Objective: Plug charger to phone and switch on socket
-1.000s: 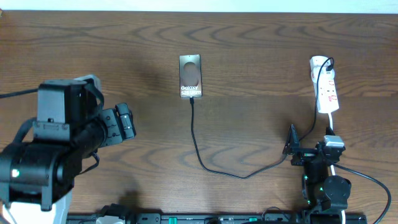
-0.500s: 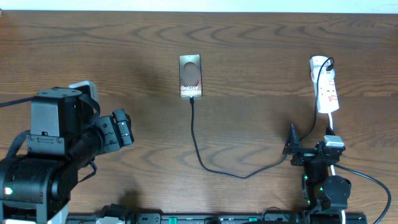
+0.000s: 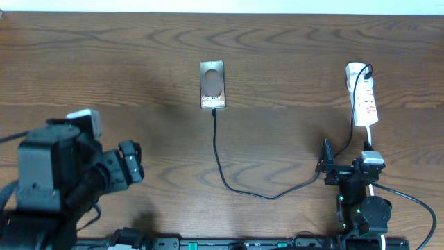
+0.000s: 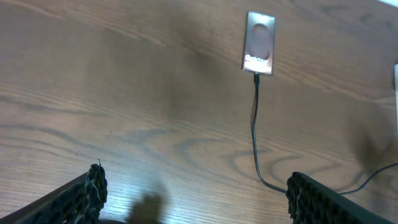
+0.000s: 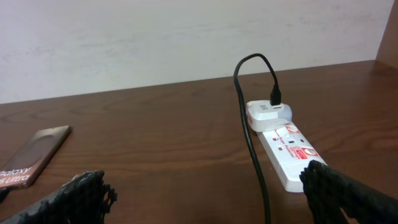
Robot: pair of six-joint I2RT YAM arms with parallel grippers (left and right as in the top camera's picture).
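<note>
Dark wood table (image 3: 104, 55), pale wall (image 5: 155, 37) behind; charger (image 4: 254, 118) tip at phone (image 3: 212, 85); both jaws wide apart, empty.

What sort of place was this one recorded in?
Probably an indoor robot test bench: a wood-grain table against a plain pale wall, set with a phone, a charger cable and a power strip.

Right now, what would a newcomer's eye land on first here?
The phone lies mid-table toward the far side, with the black cable curving from its near edge across to the white strip at far right. The bulky left arm fills the near-left corner, its gripper open and empty. The right gripper is open too, close to the strip's near end.
</note>
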